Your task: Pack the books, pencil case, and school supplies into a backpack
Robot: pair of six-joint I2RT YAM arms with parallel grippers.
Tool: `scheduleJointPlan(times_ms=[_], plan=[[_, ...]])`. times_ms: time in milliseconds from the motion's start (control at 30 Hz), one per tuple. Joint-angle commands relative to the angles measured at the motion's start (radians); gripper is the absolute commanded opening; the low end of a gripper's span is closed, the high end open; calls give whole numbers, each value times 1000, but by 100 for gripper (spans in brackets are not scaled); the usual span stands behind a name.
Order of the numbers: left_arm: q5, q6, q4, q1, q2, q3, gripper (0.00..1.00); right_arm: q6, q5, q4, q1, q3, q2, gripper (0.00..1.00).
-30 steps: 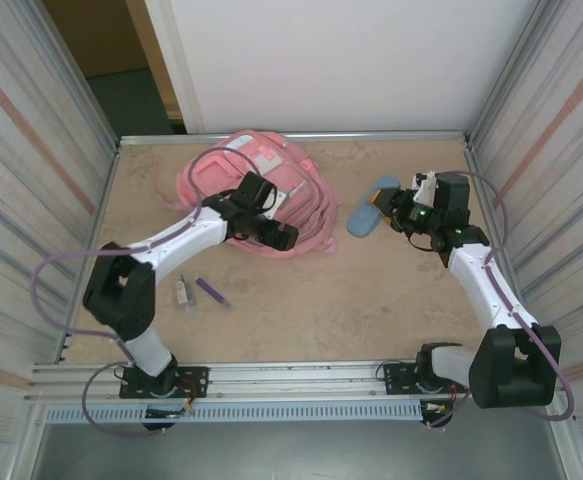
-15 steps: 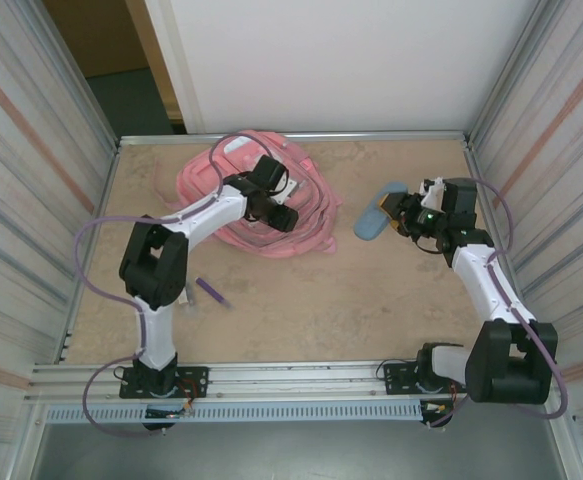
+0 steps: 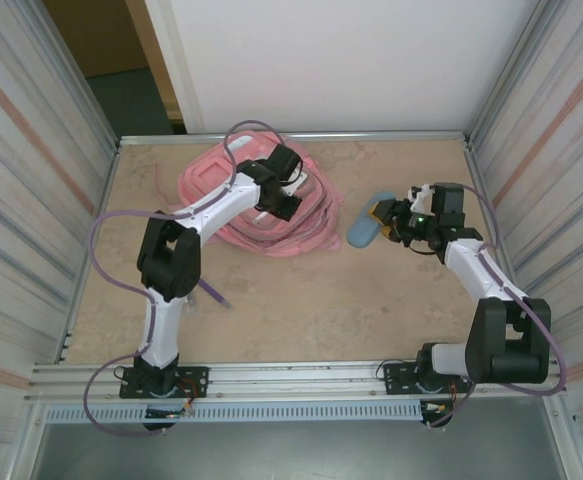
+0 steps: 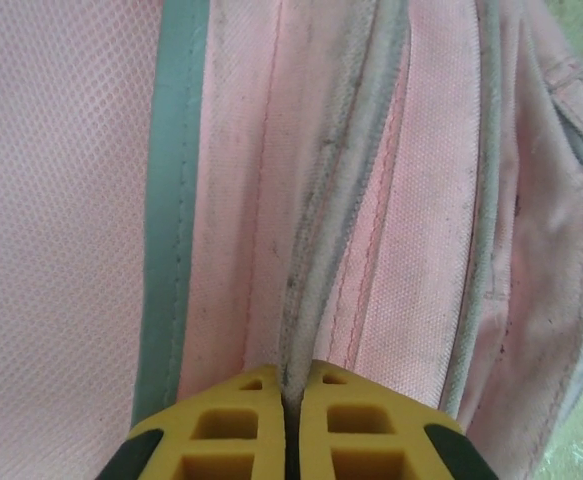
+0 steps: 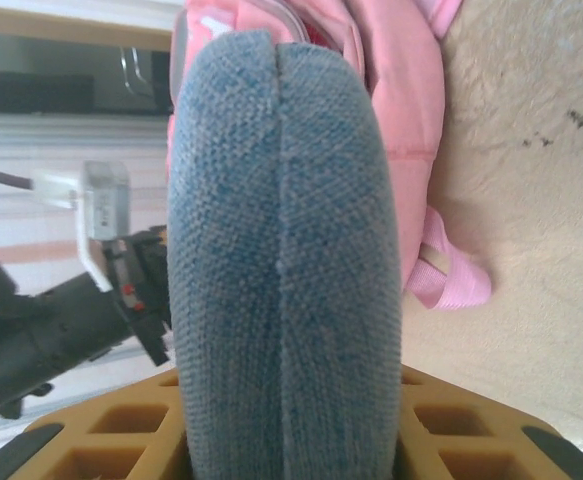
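Note:
The pink backpack (image 3: 233, 200) lies flat at the back left of the table. My left gripper (image 3: 283, 203) is over its right part. In the left wrist view its yellow fingers (image 4: 241, 430) are shut on a grey ridged seam of the backpack (image 4: 411, 200). My right gripper (image 3: 389, 222) holds the slate-blue pencil case (image 3: 365, 226) just right of the backpack. In the right wrist view the pencil case (image 5: 281, 250) stands between the tan fingers (image 5: 471, 435), with the backpack (image 5: 401, 90) beyond it. A purple pen (image 3: 214, 294) lies beside the left arm.
Metal-framed walls close in the table on the left, right and back (image 3: 291, 136). A pink strap end (image 5: 451, 280) lies on the tabletop near the pencil case. The left arm's upright elbow (image 3: 169, 258) stands over the left of the table.
The left arm has stretched farther back over the backpack and its jaws have gone from open to shut on the seam. The right gripper has lowered the pencil case slightly.

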Motion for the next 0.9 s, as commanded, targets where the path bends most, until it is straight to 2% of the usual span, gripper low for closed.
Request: scheduleJointPlan(times_ms=[0,167,300,400,500,567,733,800,867], plan=[[-20,43,-70,-9,-98,63,0,17,2,37,40,3,14,38],[-8,57,-74,-2,-191,105,0,86,19,118,150,45,80,37],[53,68,-18,33,-264,108,0,145,112,220,269,88,154,37],[147,18,17,81,-300,136,0,215,162,320,323,131,245,37],[250,-14,72,113,-339,133,0,209,271,336,389,200,330,38],[275,-22,106,120,-364,109,0,239,290,358,410,262,413,38],[335,-34,171,122,-397,52,0,433,315,527,452,369,624,37],[357,-44,196,124,-404,27,0,451,333,542,473,433,701,37],[371,-52,215,125,-406,6,0,428,387,477,495,507,763,37]])
